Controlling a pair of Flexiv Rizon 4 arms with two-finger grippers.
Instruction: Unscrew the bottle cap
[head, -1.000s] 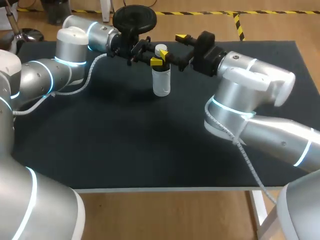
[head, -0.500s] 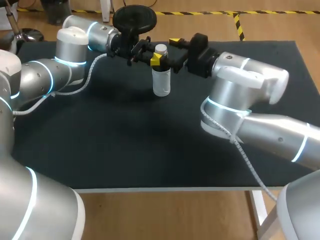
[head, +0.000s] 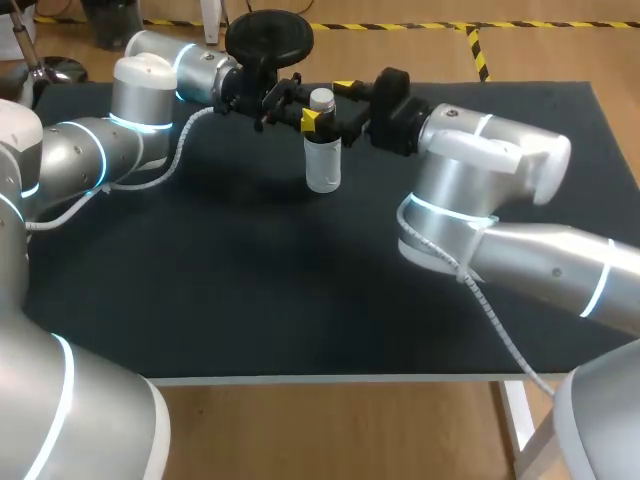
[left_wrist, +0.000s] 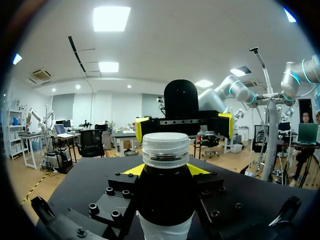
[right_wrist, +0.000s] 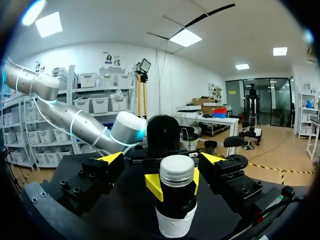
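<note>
Counter (head: 250, 300): black, carries one bottle.
Your right arm (head: 490, 160): comes at the bottle from 3 o'clock.
Your left arm (head: 150, 90): comes at it from 9 o'clock.
Bottle (head: 323, 165): upright, toward the counter's 12 o'clock edge; dark shoulder, white lower body.
Left end effector (left_wrist: 165, 171): pinching the bottle just under the cap, one yellow tip on each side.
Right end effector (right_wrist: 161, 158): spread, tips wider than the cap and clear of it.
Cap (head: 321, 99): white, ribbed, on the bottle.

Bright, even overhead light. Table (head: 230, 300) matte; soft, faint shadow pools around bottle (head: 323, 165) base; sheen on right arm (head: 490, 160), 3 o'clock.
</note>
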